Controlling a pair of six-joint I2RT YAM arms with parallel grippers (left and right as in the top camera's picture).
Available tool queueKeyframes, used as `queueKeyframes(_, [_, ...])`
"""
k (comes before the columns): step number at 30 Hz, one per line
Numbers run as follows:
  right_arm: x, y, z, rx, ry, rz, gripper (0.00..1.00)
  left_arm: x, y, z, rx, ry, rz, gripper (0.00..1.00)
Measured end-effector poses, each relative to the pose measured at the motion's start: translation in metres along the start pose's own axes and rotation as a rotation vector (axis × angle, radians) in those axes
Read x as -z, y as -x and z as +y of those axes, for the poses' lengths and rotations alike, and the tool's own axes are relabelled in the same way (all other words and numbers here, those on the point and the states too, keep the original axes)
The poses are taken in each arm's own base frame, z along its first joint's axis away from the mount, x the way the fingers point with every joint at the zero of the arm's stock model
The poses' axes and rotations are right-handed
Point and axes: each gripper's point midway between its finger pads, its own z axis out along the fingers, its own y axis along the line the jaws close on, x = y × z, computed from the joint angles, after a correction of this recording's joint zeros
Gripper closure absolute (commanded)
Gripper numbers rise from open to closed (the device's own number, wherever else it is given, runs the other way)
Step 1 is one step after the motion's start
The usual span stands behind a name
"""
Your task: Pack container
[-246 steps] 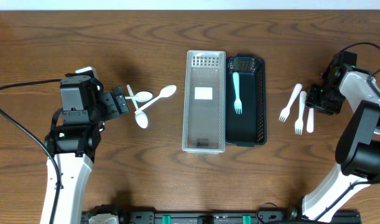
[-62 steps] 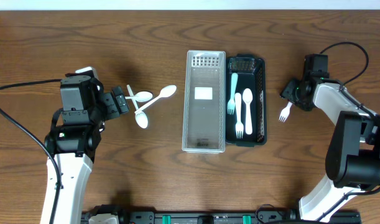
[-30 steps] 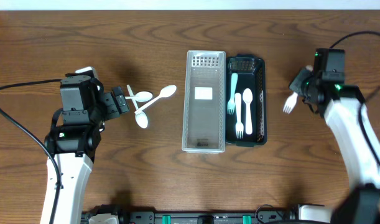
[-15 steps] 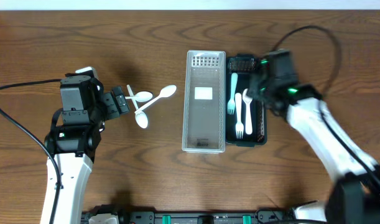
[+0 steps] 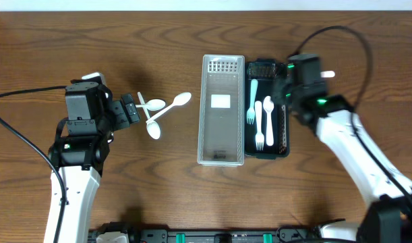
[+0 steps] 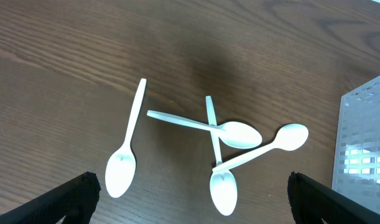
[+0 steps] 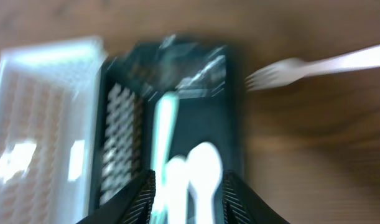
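Note:
The black container [image 5: 284,131] holds a teal fork [image 5: 253,98], a white fork and a white spoon [image 5: 263,125]; it also shows, blurred, in the right wrist view [image 7: 233,124]. My right gripper [image 5: 286,91] hovers over its far end, jaws [image 7: 190,190] apart with nothing between them. One white fork [image 7: 320,64] shows just outside the container's far right corner [image 5: 329,74]. The clear container [image 5: 201,128] stands to the left of the black one. Several white spoons [image 5: 157,111] lie in front of my open, empty left gripper [image 5: 129,111] and in the left wrist view [image 6: 230,134], above the jaws [image 6: 190,202].
The clear container's perforated wall [image 6: 364,149] is at the right edge of the left wrist view. A white label [image 5: 220,102] lies inside the clear container. A black cable [image 5: 23,142] runs over the table at the left.
My right arm has swung left from the table's right side to over the black container; the fork it carried now shows beside the container's far right corner. The left arm has not moved.

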Motion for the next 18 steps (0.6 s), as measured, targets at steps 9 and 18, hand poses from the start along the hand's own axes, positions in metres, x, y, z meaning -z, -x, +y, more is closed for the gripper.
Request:
queueKeyframes(9, [0.005,0.037,-0.121,-0.264,-0.211,-0.084,0.56,0.0,0.0,0.0,0.0,0.0,0.0,0.02])
queueKeyframes(18, [-0.03,0.086,-0.144,-0.265,-0.165,-0.274,0.26,0.0,0.0,0.0,0.0,0.0,0.0,0.02])
